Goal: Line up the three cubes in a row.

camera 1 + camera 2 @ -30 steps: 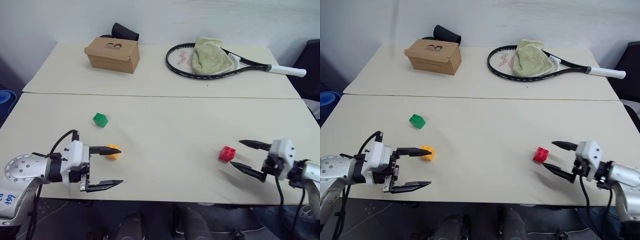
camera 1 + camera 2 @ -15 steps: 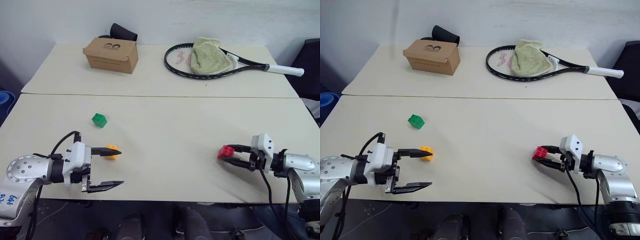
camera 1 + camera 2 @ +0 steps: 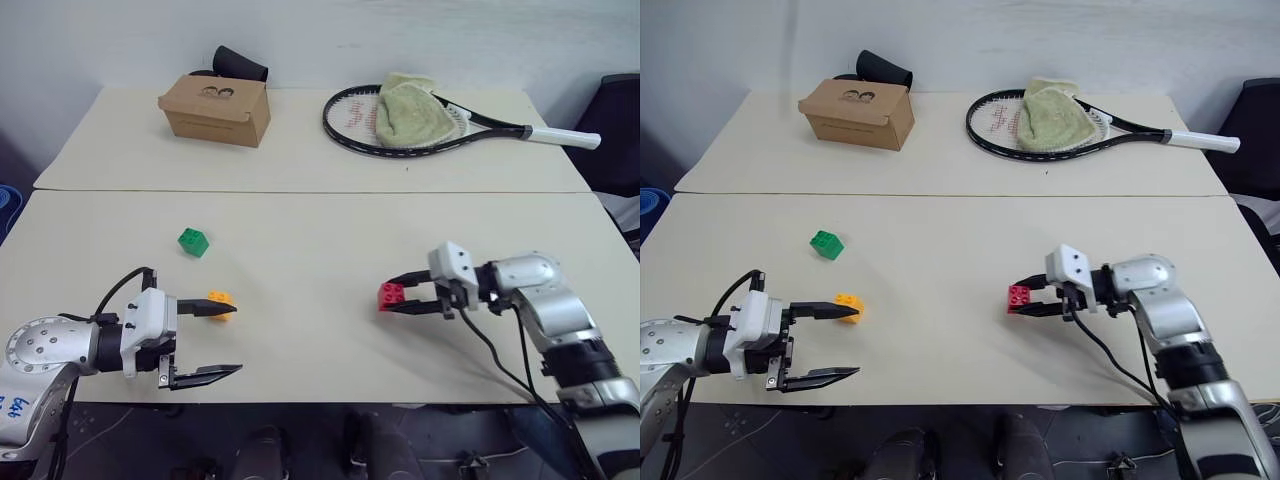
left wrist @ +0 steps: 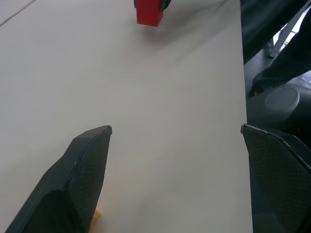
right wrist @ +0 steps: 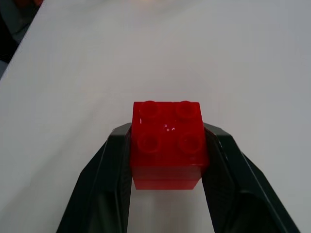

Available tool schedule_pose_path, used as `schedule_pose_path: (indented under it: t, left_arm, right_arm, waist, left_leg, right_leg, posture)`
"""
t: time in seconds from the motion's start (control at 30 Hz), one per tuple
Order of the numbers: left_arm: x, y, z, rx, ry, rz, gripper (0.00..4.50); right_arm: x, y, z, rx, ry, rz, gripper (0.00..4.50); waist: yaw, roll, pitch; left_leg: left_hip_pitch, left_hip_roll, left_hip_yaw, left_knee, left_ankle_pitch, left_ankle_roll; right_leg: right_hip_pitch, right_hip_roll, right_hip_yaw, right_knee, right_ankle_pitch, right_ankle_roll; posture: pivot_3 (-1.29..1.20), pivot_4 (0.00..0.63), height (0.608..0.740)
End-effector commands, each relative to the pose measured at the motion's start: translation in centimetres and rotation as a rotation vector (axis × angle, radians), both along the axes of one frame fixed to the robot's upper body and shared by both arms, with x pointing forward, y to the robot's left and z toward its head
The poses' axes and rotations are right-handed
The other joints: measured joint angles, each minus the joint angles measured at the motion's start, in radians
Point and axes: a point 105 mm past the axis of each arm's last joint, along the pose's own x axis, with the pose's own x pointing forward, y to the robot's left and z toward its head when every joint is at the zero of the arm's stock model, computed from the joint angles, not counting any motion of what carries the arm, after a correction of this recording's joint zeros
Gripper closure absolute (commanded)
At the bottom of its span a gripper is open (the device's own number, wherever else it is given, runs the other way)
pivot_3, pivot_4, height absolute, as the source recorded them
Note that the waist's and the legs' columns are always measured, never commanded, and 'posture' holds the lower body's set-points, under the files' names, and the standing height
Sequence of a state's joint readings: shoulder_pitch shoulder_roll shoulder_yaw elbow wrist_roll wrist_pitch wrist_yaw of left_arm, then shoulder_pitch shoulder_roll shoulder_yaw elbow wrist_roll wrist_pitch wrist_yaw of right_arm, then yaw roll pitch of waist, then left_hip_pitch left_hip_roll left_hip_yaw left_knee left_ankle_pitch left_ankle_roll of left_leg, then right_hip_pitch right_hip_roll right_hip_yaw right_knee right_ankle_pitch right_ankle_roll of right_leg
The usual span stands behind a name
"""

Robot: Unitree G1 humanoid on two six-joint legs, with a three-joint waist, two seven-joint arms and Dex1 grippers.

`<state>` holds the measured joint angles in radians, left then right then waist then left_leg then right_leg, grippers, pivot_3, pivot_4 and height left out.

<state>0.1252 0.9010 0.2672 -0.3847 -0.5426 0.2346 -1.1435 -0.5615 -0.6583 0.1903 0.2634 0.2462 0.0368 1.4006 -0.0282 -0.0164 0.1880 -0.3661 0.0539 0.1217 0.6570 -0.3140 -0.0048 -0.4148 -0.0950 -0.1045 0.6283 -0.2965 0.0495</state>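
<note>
My right gripper point(image 3: 397, 296) is shut on the red cube point(image 3: 390, 294), holding it at the fingertips just over the near table, right of centre; the right wrist view shows the red cube point(image 5: 168, 143) clamped between both black fingers point(image 5: 112, 167). The green cube point(image 3: 193, 241) sits on the table at the left. The orange-yellow cube point(image 3: 219, 300) lies nearer the front, beside the upper finger of my left gripper point(image 3: 232, 341), which stands open with nothing in it. From the left wrist, the red cube point(image 4: 148, 11) is seen far ahead.
A brown cardboard box point(image 3: 215, 108) with a black object point(image 3: 240, 62) behind it stands at the back left. A tennis racket point(image 3: 430, 118) with a green cloth point(image 3: 403, 107) on it lies at the back right. A seam point(image 3: 320, 192) splits the two tabletops.
My right gripper closed on the red cube and carried it leftward toward the table's middle. The left gripper stayed open beside the orange-yellow cube. The view shifted slightly.
</note>
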Motion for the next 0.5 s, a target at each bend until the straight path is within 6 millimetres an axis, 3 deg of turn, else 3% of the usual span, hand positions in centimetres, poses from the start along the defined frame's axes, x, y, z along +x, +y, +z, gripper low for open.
schedule_pose_path:
  t: [0.03, 0.13, 0.27, 0.37, 0.43, 0.5]
  left_arm:
    - [-0.1, -0.2, 0.7, 0.000, -0.045, 0.000, 0.00]
    - [-0.3, -0.1, 0.6, 0.000, -0.045, 0.014, 0.00]
    - [-0.4, 0.7, 0.7, -0.003, -0.055, 0.066, 0.00]
    - [-0.4, 1.9, 1.1, -0.012, -0.065, 0.138, 0.00]
    - [-0.7, 4.2, 1.3, -0.017, -0.072, 0.254, 0.00]
    - [-1.4, 6.7, 1.2, -0.019, -0.072, 0.378, 0.00]
  right_arm:
    - [0.8, 0.3, -0.9, -0.039, -0.021, 0.019, 3.02]
    - [1.1, 0.9, -1.0, 0.009, -0.018, 0.032, 3.02]
    - [1.2, 1.1, -0.4, 0.097, -0.039, 0.052, 1.68]
    - [0.6, 0.8, 1.2, 0.171, -0.087, 0.106, 0.79]
    - [0.0, 0.2, 3.3, 0.253, -0.180, 0.126, 0.22]
    - [-0.6, -0.6, 4.8, 0.305, -0.235, 0.127, 0.03]
  waist:
    - [0.000, 0.000, 0.000]
    - [0.000, 0.000, 0.000]
    - [-0.005, 0.000, 0.000]
    - [-0.004, 0.001, 0.000]
    - [-0.003, 0.001, 0.000]
    - [-0.004, 0.001, 0.000]
  left_leg:
    - [-0.001, 0.000, 0.000, 0.001, 0.000, 0.000]
    - [-0.003, 0.000, -0.001, 0.002, 0.000, 0.000]
    - [-0.003, 0.001, -0.001, 0.003, 0.000, 0.000]
    - [-0.003, 0.001, -0.001, 0.003, 0.000, 0.000]
    - [-0.003, 0.001, -0.001, 0.003, 0.000, 0.000]
    - [-0.003, 0.001, -0.001, 0.003, -0.001, 0.000]
  right_leg:
    - [-0.001, 0.000, 0.000, 0.000, 0.000, 0.000]
    - [-0.001, 0.000, -0.001, 0.001, 0.000, 0.000]
    - [-0.001, 0.000, -0.001, 0.002, 0.000, 0.000]
    - [-0.002, 0.000, -0.001, 0.002, 0.000, 0.000]
    - [-0.001, 0.000, -0.001, 0.002, 0.000, 0.000]
    - [-0.002, 0.000, -0.001, 0.002, 0.000, 0.000]
  posture:
    - [0.00, 0.150, 0.740]
    - [0.00, 0.150, 0.740]
    - [0.00, 0.150, 0.740]
    - [0.00, 0.150, 0.740]
    - [0.00, 0.150, 0.740]
    - [0.00, 0.150, 0.740]
